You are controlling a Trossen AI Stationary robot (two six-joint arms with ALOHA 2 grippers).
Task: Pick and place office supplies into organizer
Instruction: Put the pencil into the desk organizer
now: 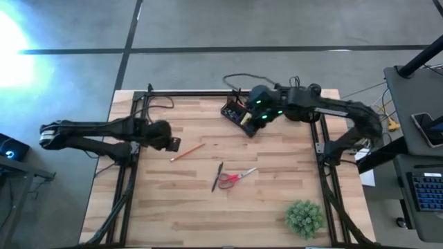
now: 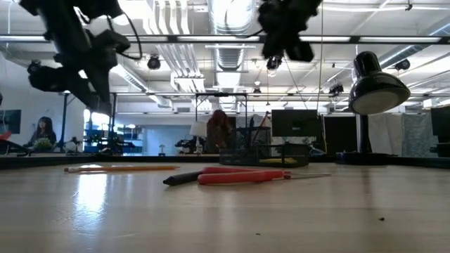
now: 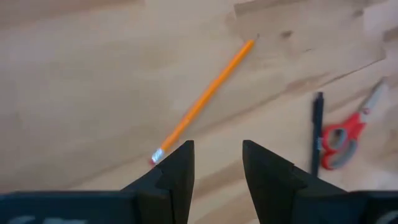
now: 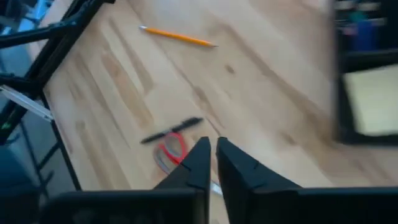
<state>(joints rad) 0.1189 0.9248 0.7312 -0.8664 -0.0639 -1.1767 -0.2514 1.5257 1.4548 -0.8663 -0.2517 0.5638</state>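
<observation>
An orange pencil (image 1: 187, 152) lies flat on the wooden table, left of centre. A black pen (image 1: 217, 176) and red-handled scissors (image 1: 237, 178) lie side by side mid-table. The black organizer (image 1: 235, 113) stands near the far edge, and the right wrist view shows a yellow sticky-note pad (image 4: 373, 102) inside it. My left gripper (image 3: 217, 168) is open, hovering just short of the pencil's (image 3: 202, 102) eraser end. My right gripper (image 4: 213, 155) is shut and empty, raised beside the organizer (image 4: 367, 68). A blue piece shows inside the organizer.
A green plant (image 1: 304, 218) stands near the table's near right corner. Black frame rails (image 1: 128, 173) run along the left and right sides. A desk lamp (image 2: 378, 88) shows at the right in the low view. People are in the room behind the table.
</observation>
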